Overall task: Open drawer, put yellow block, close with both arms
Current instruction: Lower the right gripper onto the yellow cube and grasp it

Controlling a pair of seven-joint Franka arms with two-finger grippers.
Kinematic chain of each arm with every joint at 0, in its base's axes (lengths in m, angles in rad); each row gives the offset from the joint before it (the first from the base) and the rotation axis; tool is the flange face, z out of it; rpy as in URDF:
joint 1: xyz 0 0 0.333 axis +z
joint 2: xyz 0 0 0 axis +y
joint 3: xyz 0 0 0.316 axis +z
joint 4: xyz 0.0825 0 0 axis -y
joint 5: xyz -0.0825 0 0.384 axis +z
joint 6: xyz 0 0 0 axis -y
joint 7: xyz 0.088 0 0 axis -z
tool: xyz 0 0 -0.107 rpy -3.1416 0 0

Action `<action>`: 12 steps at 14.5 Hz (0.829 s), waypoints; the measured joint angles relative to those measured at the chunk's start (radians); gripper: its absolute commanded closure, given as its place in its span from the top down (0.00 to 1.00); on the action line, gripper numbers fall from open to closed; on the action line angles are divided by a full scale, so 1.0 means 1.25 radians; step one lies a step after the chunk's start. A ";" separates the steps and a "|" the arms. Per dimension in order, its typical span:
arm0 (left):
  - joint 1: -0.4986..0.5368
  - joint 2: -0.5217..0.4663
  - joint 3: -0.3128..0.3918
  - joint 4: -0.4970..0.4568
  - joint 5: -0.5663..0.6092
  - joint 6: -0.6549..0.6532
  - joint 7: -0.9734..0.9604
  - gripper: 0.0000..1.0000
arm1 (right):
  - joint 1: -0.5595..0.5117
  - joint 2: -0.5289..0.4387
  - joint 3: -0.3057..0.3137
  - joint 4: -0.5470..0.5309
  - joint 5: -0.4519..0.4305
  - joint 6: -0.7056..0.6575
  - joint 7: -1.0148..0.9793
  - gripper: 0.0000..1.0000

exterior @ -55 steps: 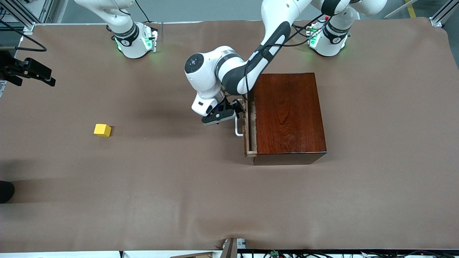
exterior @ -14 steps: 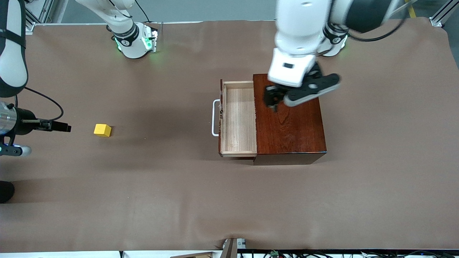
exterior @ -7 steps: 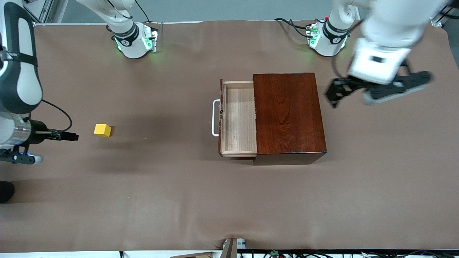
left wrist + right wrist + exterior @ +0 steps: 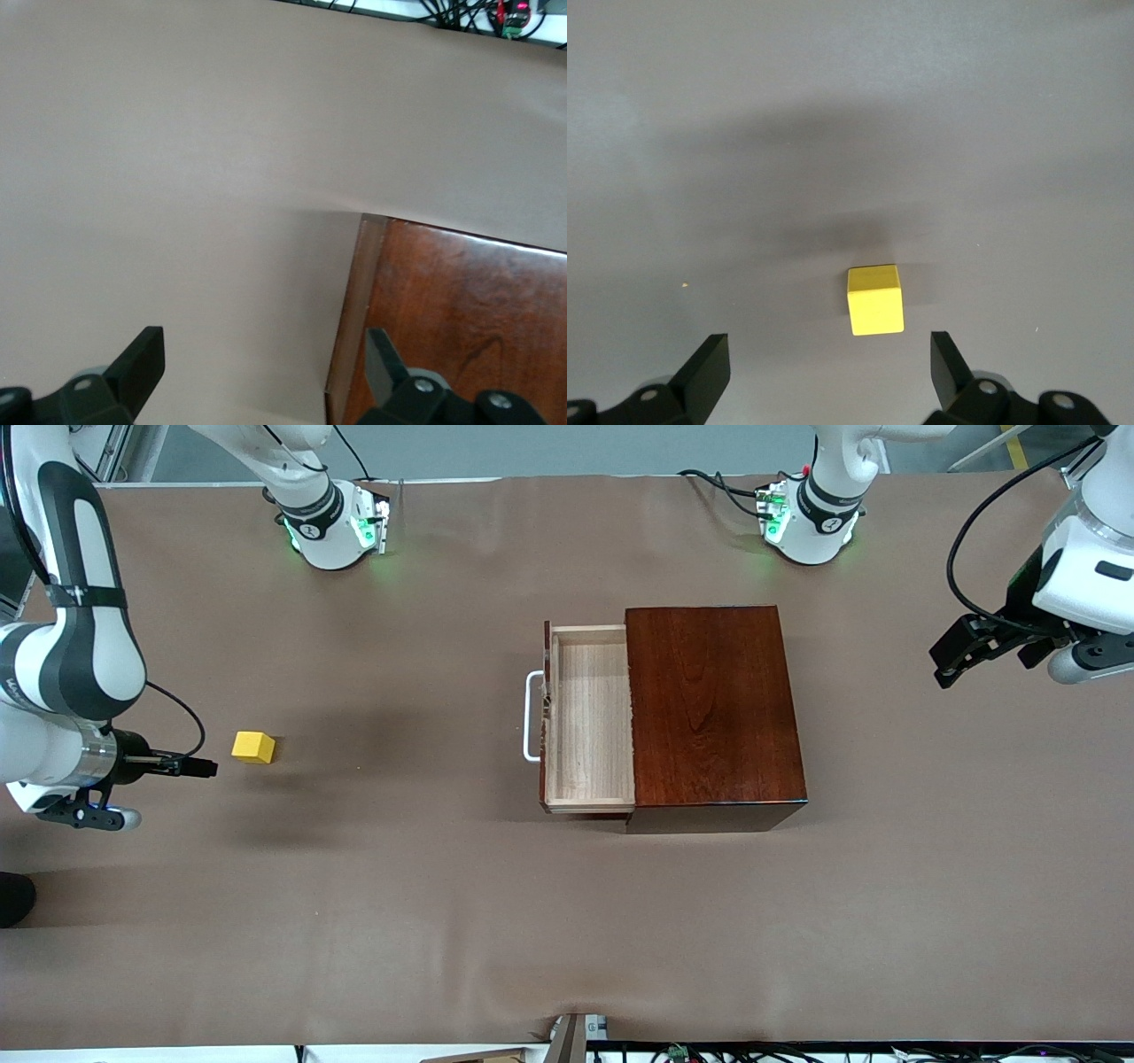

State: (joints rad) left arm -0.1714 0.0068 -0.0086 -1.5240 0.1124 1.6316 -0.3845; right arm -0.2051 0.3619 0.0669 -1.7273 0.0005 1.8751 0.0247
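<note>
We see a wide counter [image 4: 443, 921] covered with a brown sheet. On it stands the dark reddish-brown wooden box [image 4: 713, 708], toward the left arm's end of the counter. Its long axis runs from the robots' bases toward the front camera.

The drawer [image 4: 589, 722] is pulled out of the box toward the right arm's end. Its pale-wood tray is open to above, and its long side lies parallel to the box front. The white handle [image 4: 530, 717] points toward the right arm's end of the counter.

The left arm [image 4: 1085, 558] is raised near the left arm's end of the counter. The left hand [image 4: 966, 646] hangs over the bare sheet, apart from the box, and its fingers [image 4: 142, 359] are spread wide with nothing between them.

The right arm [image 4: 71, 655] reaches in at its own end of the counter. The right hand [image 4: 190, 766] is still well above the sheet, short of the yellow block [image 4: 253, 747], and in the right wrist view its fingers [image 4: 709, 367] are spread, not touching the block.

The yellow block sits flat on the sheet, well apart from the drawer.
</note>
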 measured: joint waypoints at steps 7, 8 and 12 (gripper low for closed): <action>0.082 -0.016 0.002 -0.041 -0.001 0.025 0.099 1.00 | -0.011 0.000 0.000 -0.126 -0.014 0.138 -0.015 1.00; 0.083 -0.017 0.002 -0.038 -0.003 0.026 0.099 1.00 | -0.011 0.000 0.000 -0.144 -0.014 0.162 -0.015 1.00; 0.083 -0.025 0.000 -0.030 -0.011 0.026 0.101 1.00 | -0.022 0.000 -0.001 -0.225 -0.015 0.280 -0.054 1.00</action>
State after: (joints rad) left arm -0.0676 -0.0249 -0.0090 -1.5613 0.0990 1.6643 -0.2586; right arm -0.2327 0.3619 0.0656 -2.0092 -0.0178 2.2256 -0.0433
